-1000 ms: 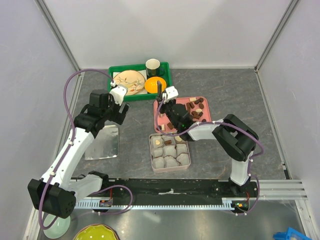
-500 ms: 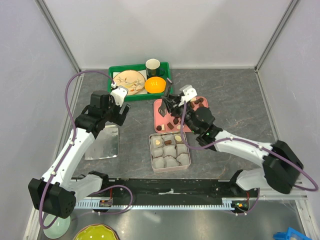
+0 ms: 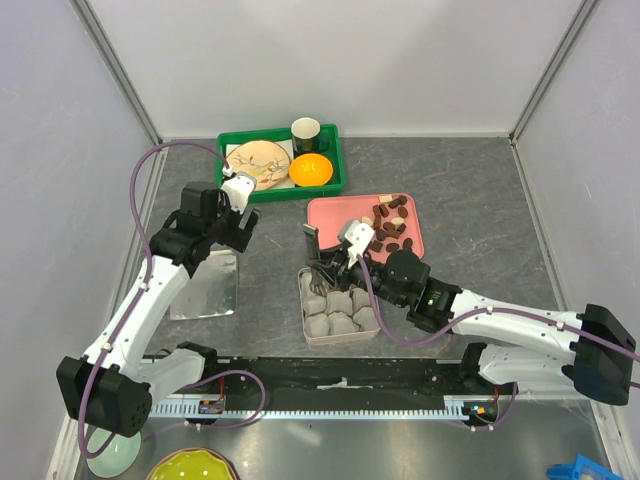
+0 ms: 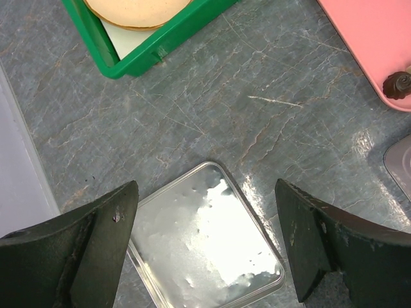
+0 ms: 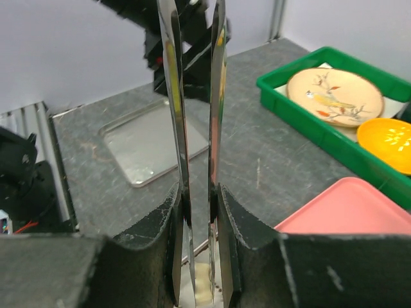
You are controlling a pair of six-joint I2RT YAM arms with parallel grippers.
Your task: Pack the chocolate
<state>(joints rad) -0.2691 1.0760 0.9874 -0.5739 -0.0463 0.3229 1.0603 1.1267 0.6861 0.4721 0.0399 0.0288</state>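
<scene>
Most dark brown chocolate pieces (image 3: 391,222) crowd the one-o'clock corner of the pink plastic tray (image 3: 330,214); right gripper (image 5: 198,215), clamped on slim metal tweezers (image 5: 171,96), aims them into the square silver tin (image 3: 340,341); left gripper (image 4: 205,192) hovers spread above the flat silver lid (image 4: 212,247).

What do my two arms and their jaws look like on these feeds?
The left arm and right arm match: white link shells, black joint housings, a small white block at the wrist. A purple cable loops along each. The jaws are matte black, thick and wedge-shaped, slightly scuffed. No legible markings.
</scene>
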